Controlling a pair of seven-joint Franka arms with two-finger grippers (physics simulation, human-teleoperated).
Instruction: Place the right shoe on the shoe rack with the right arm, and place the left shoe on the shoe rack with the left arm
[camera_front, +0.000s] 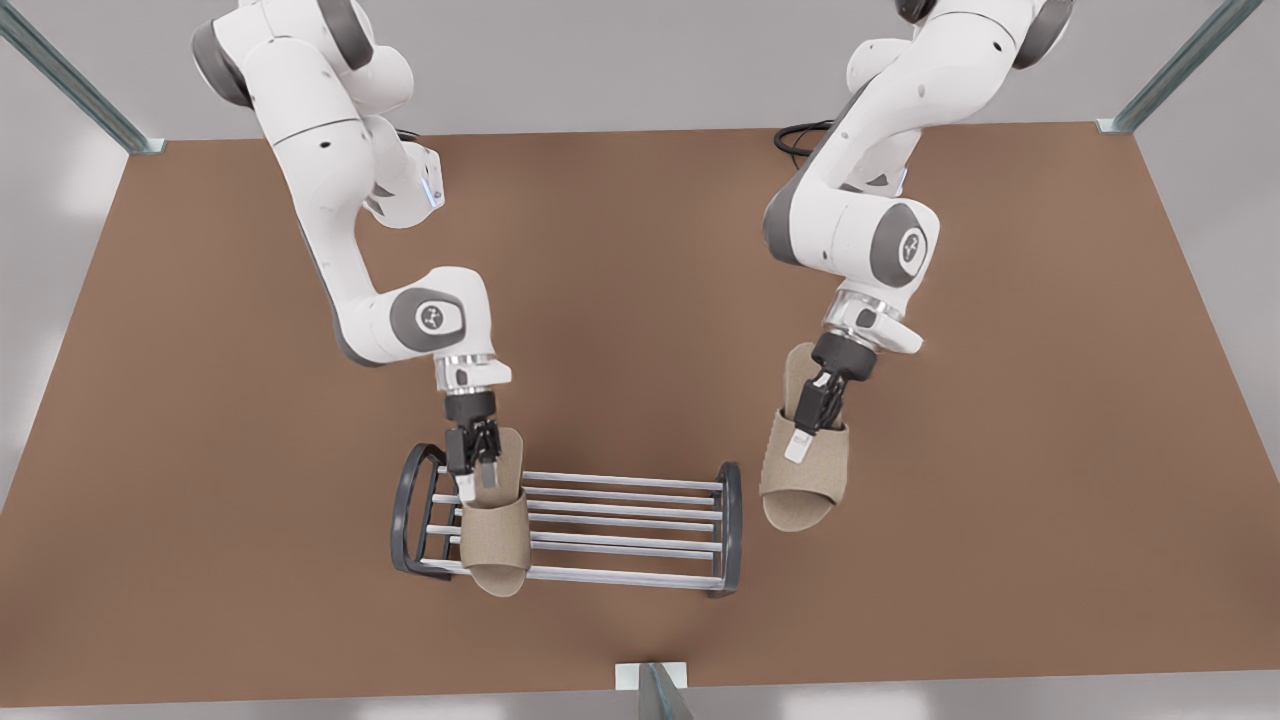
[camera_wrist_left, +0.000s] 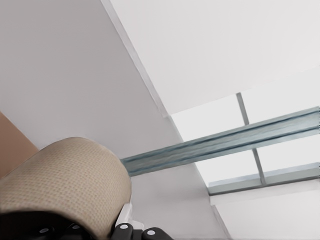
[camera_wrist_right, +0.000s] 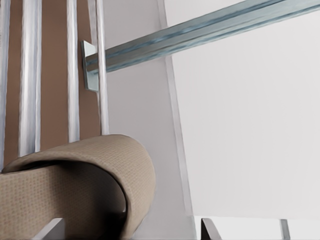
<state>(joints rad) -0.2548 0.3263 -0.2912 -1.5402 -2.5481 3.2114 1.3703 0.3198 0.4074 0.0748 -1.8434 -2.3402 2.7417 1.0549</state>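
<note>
Brown tabletop (camera_front: 250, 400) is carrying the grey-framed, silver-barred shoe rack (camera_front: 620, 530). My right gripper (camera_front: 472, 468) has released 1 beige woven slipper (camera_front: 495, 535) onto its bars; my left gripper (camera_front: 815, 415) is gripping the other slipper (camera_front: 805, 470) beside the rack, unplaced.
</note>
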